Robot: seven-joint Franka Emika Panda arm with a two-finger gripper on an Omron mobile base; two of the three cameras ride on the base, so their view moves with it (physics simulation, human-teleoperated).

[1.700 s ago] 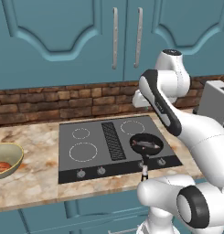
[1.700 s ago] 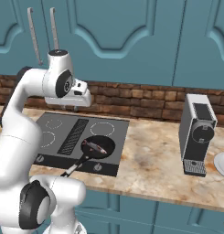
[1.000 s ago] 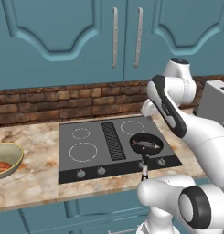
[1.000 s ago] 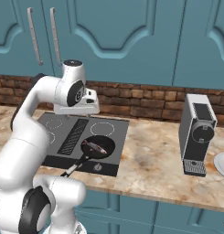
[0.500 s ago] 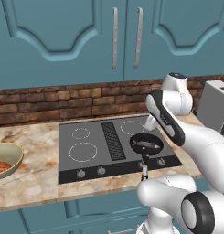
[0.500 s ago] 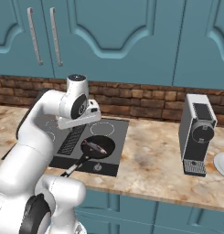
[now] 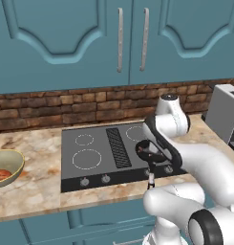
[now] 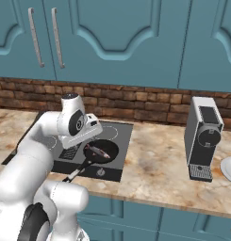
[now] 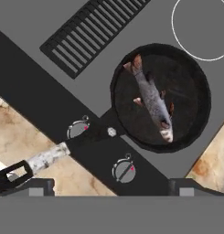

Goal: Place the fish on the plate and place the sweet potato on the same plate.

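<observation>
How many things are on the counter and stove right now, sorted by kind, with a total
Cookware: 1, frying pan
Tableware: 2, yellowish-green bowl and white plate
Food: 2, fish in the pan, sweet potato in the bowl
Appliances: 1, coffee machine
Total: 6

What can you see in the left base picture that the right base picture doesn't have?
Left base view alone: a yellowish-green bowl at the counter's far left, with the orange-red sweet potato in it. Right base view alone: the coffee machine's front and the white plate at the right edge, beyond the machine. Both share: the cooktop, the black frying pan and the blue cupboards. The fish lies in the pan, clear in the right view.
</observation>
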